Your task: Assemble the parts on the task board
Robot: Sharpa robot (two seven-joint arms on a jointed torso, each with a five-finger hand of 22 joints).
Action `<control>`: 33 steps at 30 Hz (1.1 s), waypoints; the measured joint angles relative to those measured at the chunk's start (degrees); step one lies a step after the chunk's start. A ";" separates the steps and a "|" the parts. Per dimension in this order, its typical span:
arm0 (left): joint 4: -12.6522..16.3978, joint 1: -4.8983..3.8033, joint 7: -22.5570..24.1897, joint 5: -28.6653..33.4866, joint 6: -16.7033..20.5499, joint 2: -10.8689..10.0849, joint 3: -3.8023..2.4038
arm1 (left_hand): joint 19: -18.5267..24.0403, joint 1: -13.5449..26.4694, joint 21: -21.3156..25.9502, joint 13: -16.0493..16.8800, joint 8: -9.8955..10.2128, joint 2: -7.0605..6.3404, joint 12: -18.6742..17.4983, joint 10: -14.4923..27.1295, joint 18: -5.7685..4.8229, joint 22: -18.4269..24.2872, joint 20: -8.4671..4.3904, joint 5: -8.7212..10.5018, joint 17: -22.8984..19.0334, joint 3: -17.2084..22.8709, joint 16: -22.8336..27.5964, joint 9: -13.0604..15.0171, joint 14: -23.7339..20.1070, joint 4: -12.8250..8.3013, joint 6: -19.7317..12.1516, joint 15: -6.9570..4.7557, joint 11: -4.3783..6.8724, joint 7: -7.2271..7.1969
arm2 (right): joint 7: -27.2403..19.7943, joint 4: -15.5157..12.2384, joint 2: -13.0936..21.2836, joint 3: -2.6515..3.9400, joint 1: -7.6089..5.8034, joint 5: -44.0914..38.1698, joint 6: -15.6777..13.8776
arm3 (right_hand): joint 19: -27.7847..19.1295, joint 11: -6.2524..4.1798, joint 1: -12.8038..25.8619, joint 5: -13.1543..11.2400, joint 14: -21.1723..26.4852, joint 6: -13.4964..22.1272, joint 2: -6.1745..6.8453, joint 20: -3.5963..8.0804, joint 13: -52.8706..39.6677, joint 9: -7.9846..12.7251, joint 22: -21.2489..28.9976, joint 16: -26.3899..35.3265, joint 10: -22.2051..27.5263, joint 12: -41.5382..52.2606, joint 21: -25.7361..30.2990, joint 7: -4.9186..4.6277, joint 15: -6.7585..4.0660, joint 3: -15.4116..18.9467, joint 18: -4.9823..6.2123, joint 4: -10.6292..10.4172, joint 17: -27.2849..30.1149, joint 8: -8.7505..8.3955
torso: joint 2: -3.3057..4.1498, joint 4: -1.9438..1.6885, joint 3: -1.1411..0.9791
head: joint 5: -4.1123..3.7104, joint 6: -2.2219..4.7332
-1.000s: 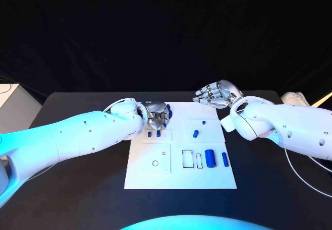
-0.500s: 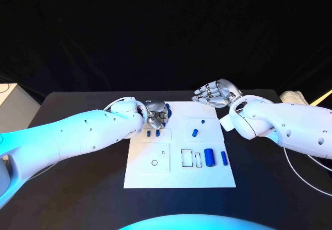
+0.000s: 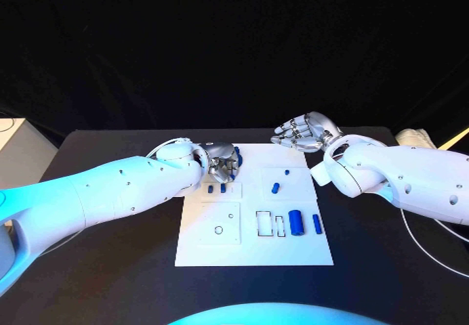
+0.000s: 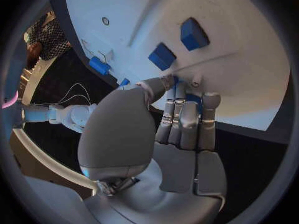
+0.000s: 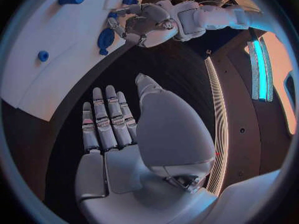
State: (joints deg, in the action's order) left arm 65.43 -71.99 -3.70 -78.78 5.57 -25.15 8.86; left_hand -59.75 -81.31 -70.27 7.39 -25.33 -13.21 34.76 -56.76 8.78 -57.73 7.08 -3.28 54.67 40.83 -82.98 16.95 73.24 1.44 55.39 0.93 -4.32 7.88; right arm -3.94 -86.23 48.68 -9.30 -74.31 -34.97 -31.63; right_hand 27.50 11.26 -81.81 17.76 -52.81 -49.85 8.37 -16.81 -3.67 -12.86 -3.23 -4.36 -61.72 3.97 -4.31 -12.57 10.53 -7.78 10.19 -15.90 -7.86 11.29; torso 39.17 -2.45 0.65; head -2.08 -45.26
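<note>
The white task board (image 3: 256,233) lies in the middle of the black table (image 3: 108,277), its long side running away from the robot. The left hand (image 3: 223,164) sits over the board's far left corner, fingers bunched downward; in the left wrist view its fingertips (image 4: 187,84) close round a blue part (image 4: 193,98) that shows between them, so it holds that piece just above the board surface. Just beside those fingers, two small blue blocks (image 3: 216,189) stand side by side in a square outline on the board; the left wrist view shows them as two upright blue pegs (image 4: 177,46). Toward the right half of the board lie a short blue cylinder (image 3: 276,188) and a tiny blue dot-like piece (image 3: 287,172) beyond it. In the near right area a fat blue cylinder (image 3: 295,222) and a thinner blue rod (image 3: 318,223) lie parallel, beside a rectangular outlined slot (image 3: 266,223). The near left area carries a round hole (image 3: 219,230) and a smaller one (image 3: 230,216). The right hand (image 3: 305,133) hovers past the board's far right corner, off the plate, palm toward the camera, fingers apart and gently curled, holding nothing; the right wrist view shows its fingers (image 5: 106,122) straight and side by side above the dark table
</note>
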 measured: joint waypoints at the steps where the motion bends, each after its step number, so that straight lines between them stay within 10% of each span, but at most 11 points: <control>1: 0.00 0.01 0.21 0.12 0.30 -0.04 0.00 | -0.30 0.08 -0.29 -0.07 0.15 0.09 -0.38 -0.44 0.00 -0.38 -0.16 0.01 0.42 0.22 0.00 0.13 0.35 -0.22 0.29 -0.10 0.02 0.01 | 0.00 0.00 0.00 0.00 0.00 0.00 0.00 | 0.00 0.00 0.00 0.03 0.00 0.00 0.00 0.00 0.00 0.00 0.00 0.00 0.00 0.00 0.00 0.00 0.00 0.00 0.00 0.00 0.01 0.00 | -0.01 0.00 0.00 | 0.01 0.04; 12: 1.16 0.13 2.09 1.82 4.17 -2.14 -0.13 | -1.07 0.52 -0.90 -0.34 0.96 0.68 -2.86 -2.04 0.01 -1.52 -0.51 0.11 1.27 0.57 0.00 0.59 1.17 -1.40 1.05 -0.23 0.02 0.10 | 0.01 0.03 0.06 0.00 0.00 0.00 0.01 | 0.00 0.00 0.00 0.22 0.00 0.00 0.00 0.00 0.00 0.00 0.00 0.00 0.00 0.00 0.00 0.00 0.00 0.00 0.00 0.00 0.05 0.00 | -0.01 0.01 -0.01 | -0.15 0.38; 24: 6.50 0.12 2.70 4.02 4.53 -7.09 -2.94 | -1.07 1.32 -0.90 -0.51 1.63 0.49 -4.45 -2.24 0.01 -1.21 -0.51 0.11 0.67 0.43 0.00 0.62 1.29 -1.54 1.05 -0.10 -0.18 0.09 | 0.01 0.17 0.18 0.00 0.00 0.00 0.03 | 0.00 0.00 0.00 0.22 0.00 0.00 0.00 0.00 0.00 0.00 0.00 0.00 0.00 0.00 0.00 0.00 0.00 0.00 0.00 0.00 0.05 0.00 | -0.08 -0.10 -0.01 | -0.08 0.37; 33: 7.18 0.11 2.13 5.07 2.37 -9.42 -3.34 | -0.85 1.60 -0.89 -0.59 1.94 0.65 -4.99 -2.24 0.01 -1.04 -0.30 0.11 0.36 0.43 0.00 0.66 1.29 -1.54 1.05 -0.10 -0.18 0.09 | 0.02 0.26 0.26 0.00 0.00 0.00 0.03 | 0.00 0.00 0.00 0.22 0.00 0.00 0.00 0.00 0.00 0.00 0.00 0.00 0.00 0.00 0.00 0.00 0.00 0.00 0.00 0.00 0.05 0.00 | -0.12 -0.23 0.03 | -0.02 0.20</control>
State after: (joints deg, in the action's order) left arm 72.61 -71.88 -1.57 -73.71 7.94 -34.57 5.53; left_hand -60.60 -79.71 -71.16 6.80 -23.39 -12.56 29.78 -59.00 8.79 -58.77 6.78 -3.17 55.03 41.26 -82.98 17.61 74.53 -0.10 56.44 0.82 -4.50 7.97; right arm -3.92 -85.97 48.94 -9.30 -74.30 -34.97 -31.61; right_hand 27.50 11.26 -81.81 17.97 -52.81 -49.85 8.37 -16.81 -3.67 -12.86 -3.23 -4.36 -61.72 3.97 -4.31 -12.57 10.53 -7.78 10.19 -15.90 -7.81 11.29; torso 39.05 -2.68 0.69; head -2.10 -45.06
